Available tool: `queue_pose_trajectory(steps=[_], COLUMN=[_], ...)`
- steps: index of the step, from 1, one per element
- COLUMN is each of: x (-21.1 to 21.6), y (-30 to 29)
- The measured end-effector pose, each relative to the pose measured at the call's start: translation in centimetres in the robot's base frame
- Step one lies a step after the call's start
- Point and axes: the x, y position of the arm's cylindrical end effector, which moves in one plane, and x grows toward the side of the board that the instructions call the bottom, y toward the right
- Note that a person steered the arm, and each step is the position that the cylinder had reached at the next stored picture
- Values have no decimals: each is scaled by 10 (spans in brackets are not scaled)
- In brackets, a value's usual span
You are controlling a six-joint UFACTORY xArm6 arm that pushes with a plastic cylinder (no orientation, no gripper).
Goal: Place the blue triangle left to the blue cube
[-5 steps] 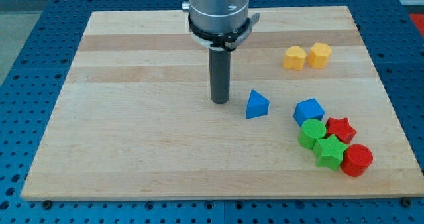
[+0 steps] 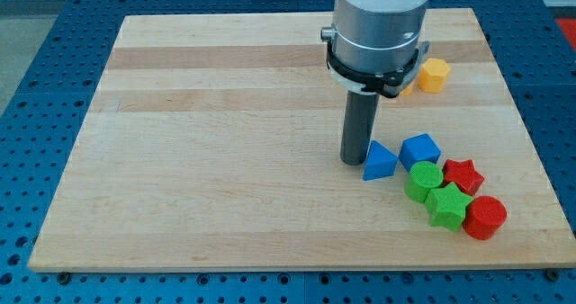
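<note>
The blue triangle (image 2: 379, 160) lies on the wooden board (image 2: 198, 160), just left of the blue cube (image 2: 419, 149), with a narrow gap or light contact between them. My tip (image 2: 354, 161) rests on the board right against the triangle's left side. The rod rises from there into the wide grey arm body at the view's top.
Below and right of the blue cube sits a cluster: a green cylinder (image 2: 424, 180), a green star (image 2: 445, 205), a red star (image 2: 463, 174) and a red cylinder (image 2: 486, 218). A yellow block (image 2: 435, 74) lies at the upper right; another is mostly hidden behind the arm.
My tip has moved right and slightly down, pushing the blue triangle rightward until it sits next to the blue cube. The arm now hides one yellow block.
</note>
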Motion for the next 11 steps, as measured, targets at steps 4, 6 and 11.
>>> queue_pose_trajectory(steps=[4,6,11], x=[-52,-115,-108], y=[108,164,-32])
